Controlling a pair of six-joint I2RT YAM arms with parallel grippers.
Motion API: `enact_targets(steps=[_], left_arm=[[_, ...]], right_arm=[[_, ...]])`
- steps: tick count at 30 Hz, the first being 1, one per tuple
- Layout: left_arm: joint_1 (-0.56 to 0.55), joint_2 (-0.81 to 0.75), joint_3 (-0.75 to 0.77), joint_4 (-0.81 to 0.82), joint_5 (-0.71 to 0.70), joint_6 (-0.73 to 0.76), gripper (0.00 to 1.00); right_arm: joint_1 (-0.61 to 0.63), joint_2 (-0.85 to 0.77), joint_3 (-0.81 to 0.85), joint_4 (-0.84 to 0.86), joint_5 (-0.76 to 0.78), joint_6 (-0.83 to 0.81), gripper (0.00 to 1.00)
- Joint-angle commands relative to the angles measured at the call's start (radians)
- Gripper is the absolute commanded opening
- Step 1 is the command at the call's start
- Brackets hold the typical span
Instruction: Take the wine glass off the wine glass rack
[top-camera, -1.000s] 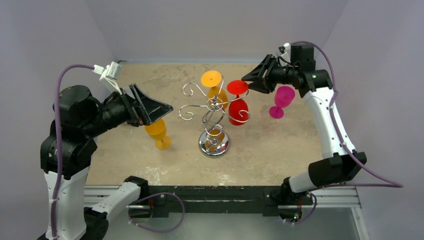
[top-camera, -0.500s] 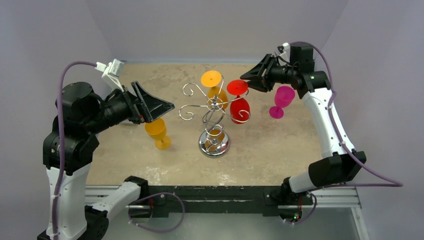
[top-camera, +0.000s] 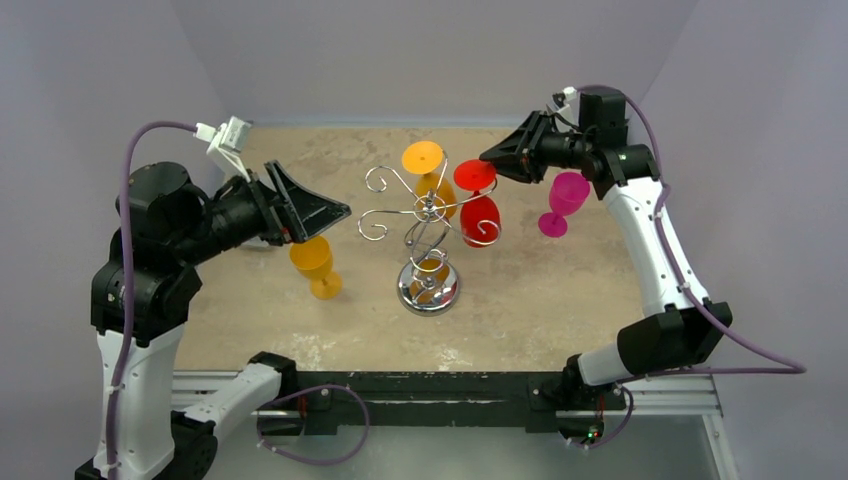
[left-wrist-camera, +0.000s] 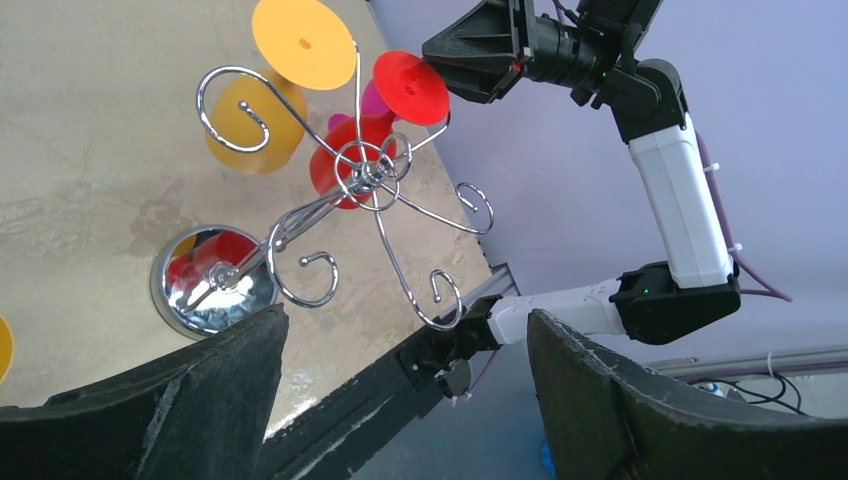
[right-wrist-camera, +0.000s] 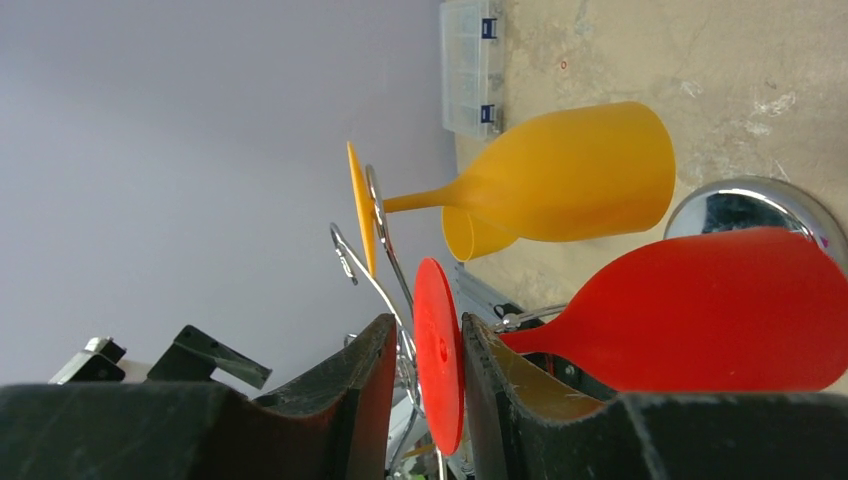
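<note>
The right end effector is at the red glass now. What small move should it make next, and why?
Probably close the right end effector on the foot of the red wine glass. Its fingers straddle that disc in the right wrist view, with a thin gap visible on one side, and the glass hangs on the wine glass rack.

I log: beige mottled table (top-camera: 560, 290) | magenta glass (top-camera: 563, 200) upright, far right | orange glass (top-camera: 317, 265) upright, left | clear latched box (right-wrist-camera: 470, 65) at table edge
</note>
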Motion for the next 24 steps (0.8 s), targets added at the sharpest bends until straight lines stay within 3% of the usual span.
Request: enact_targets(steps=[1, 24], left_arm=[[0.006, -0.003, -0.009, 0.057, 0.011, -0.025, 0.86], [0.006, -0.01, -0.024, 0.086, 0.001, -0.057, 0.86]], right_arm=[[0.006, -0.035, -0.002, 0.057, -0.045, 0.012, 0.29], [0.014, -0.037, -0.032, 0.049, -0.065, -0.017, 0.14]])
